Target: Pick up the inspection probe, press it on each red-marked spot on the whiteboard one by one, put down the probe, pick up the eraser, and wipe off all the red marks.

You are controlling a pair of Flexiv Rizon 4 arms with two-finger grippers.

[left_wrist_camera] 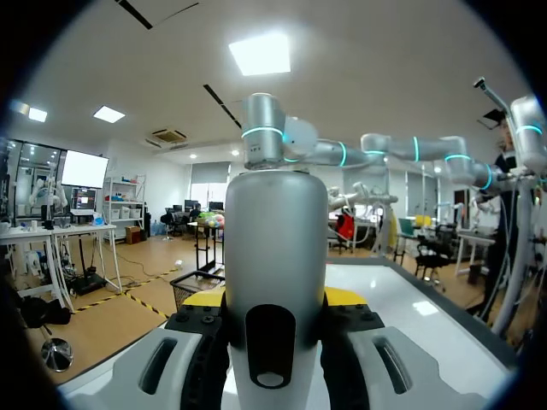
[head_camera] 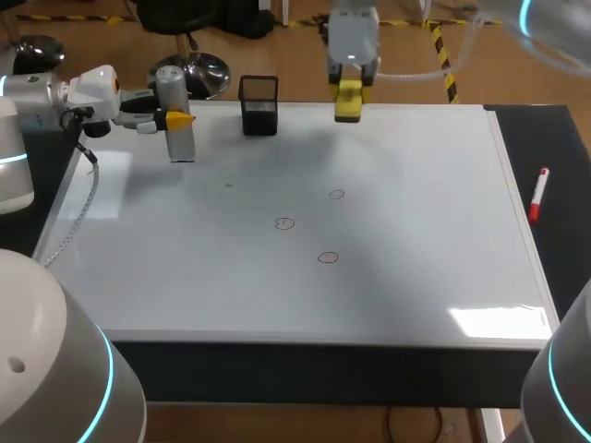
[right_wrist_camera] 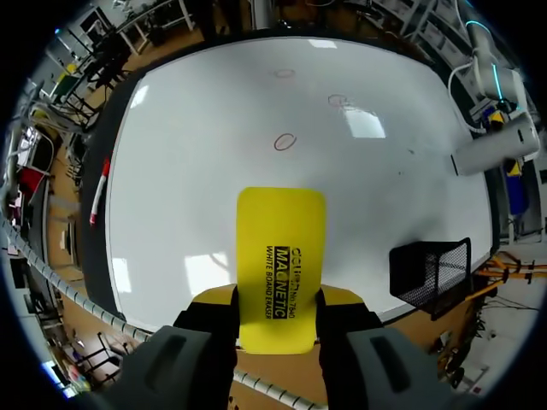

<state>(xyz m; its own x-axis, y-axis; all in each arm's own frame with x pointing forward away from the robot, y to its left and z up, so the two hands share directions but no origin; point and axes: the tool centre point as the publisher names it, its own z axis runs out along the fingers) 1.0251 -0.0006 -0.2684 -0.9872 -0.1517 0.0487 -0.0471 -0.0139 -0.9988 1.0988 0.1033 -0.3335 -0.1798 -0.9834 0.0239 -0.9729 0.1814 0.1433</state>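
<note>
Left gripper (head_camera: 172,120) is closed on the inspection probe (head_camera: 180,143), its yellow tips pressing the silver cylinder from both sides. In the left wrist view the probe stands upright between the fingers. It is at about 10 o'clock over the whiteboard (head_camera: 416,277), near the far-left corner. Its foot hangs above the board. Just past it, at about 11 o'clock on the far edge, stands a black mesh basket (head_camera: 259,104).

Three red marks (head_camera: 284,222) lie near the board's centre. They are thin rings set in a loose triangle, well apart from both tools, and none has been wiped.

Right gripper (head_camera: 350,78) is at 12 o'clock over the board's far edge, clamped on the yellow eraser (head_camera: 348,103), which juts out past its fingertips. A red marker (head_camera: 538,194) lies off the board at 3 o'clock on the dark surface.

With the eraser already in the right gripper and the probe off in a corner, I judge that the wiping step is in hand. Whether every mark has been pressed cannot be told from here.

The next move would be to bring the eraser toward 6 o'clock, with the probe still held. The eraser then needs to come down flat on the nearest ring, and sweep across all three with steady contact.
</note>
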